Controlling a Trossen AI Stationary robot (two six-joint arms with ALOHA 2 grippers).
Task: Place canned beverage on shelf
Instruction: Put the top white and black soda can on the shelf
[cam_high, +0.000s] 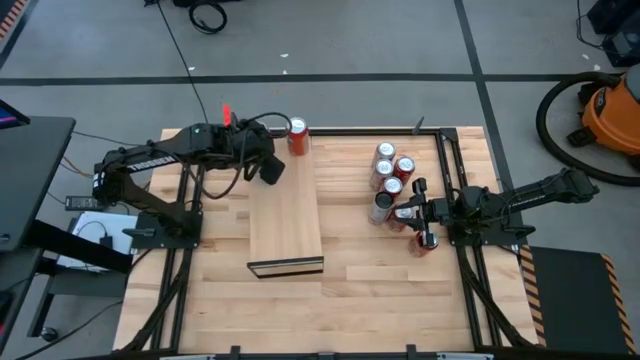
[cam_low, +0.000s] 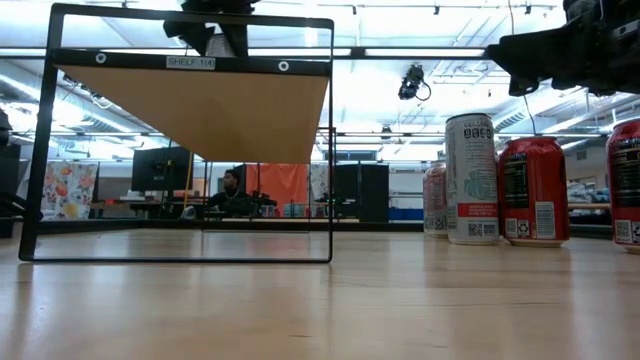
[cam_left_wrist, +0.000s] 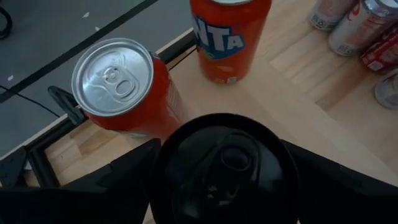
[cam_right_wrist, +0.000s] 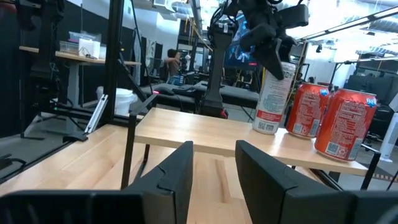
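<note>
Orange can (cam_left_wrist: 118, 93) stands upright at the far end of the shelf (cam_high: 285, 215), close beside a second orange can (cam_left_wrist: 229, 37). Whether it sits wholly on the pale slab or by its edge I cannot tell. The left gripper (cam_high: 271, 167) hangs just above and short of it, fingers (cam_left_wrist: 124, 177) spread wide around a black-topped can on the shelf, so the step in hand looks like the release. The next move, as I judge it, calls for a clean lift up and away from both cans without brushing either, since they stand close together near the edge.

The right gripper (cam_right_wrist: 213, 168) waits high over the bench (cam_high: 380, 290) by the cluster of cans (cam_high: 392, 180), well apart from the shelf, its fingers a little apart with nothing between them.
</note>
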